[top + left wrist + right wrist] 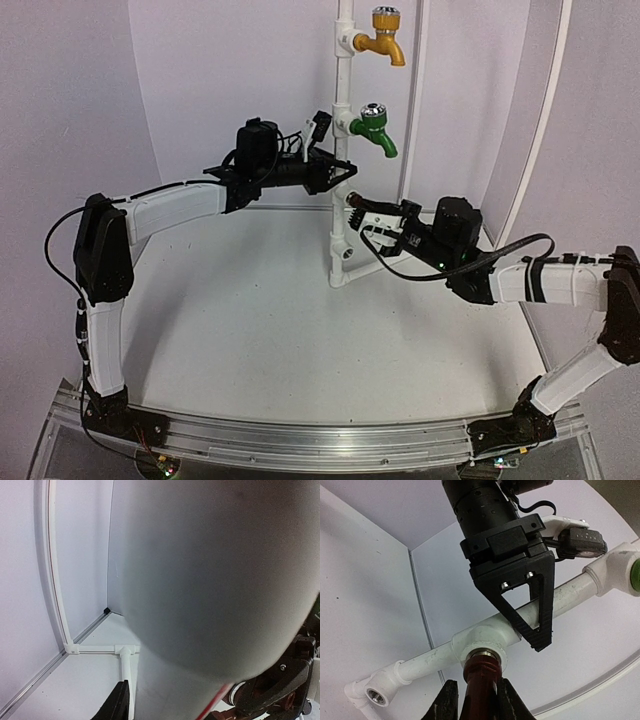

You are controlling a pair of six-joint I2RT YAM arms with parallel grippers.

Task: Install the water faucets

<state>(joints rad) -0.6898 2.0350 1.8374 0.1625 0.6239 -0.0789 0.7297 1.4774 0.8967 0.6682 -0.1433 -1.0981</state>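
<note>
1. Right gripper [479, 702]: jaws narrow, clamped on the brown faucet [480, 682] by its body. The hold leaves the faucet's inlet end free and, as I judge it, lines that end up with the middle socket [480, 649] for screwing in.

2. Brown faucet: dark, glossy reddish-brown body with a metal collar at the mouth of the middle socket. It is at the stand's middle tee, below the green faucet. Spout and cap are hidden. I cannot tell whether the thread has caught.

3. Left gripper [535, 625]: jaws closed across the stand [337, 250] just above the middle socket. This looks like a brace, so the pipe does not twist or tip while the other arm works. In the left wrist view the pipe fills much of the picture as a blur.

4. Stand: white pipe, upright on the worktop [250, 330], with tees up its length. A low socket [375, 695] is open, showing a metal thread.

5. Green faucet [375, 130]: seated in the tee above, silver cap up, spout curving down.

6. Yellow faucet [386, 38]: seated at the top and not part of the job.
</note>
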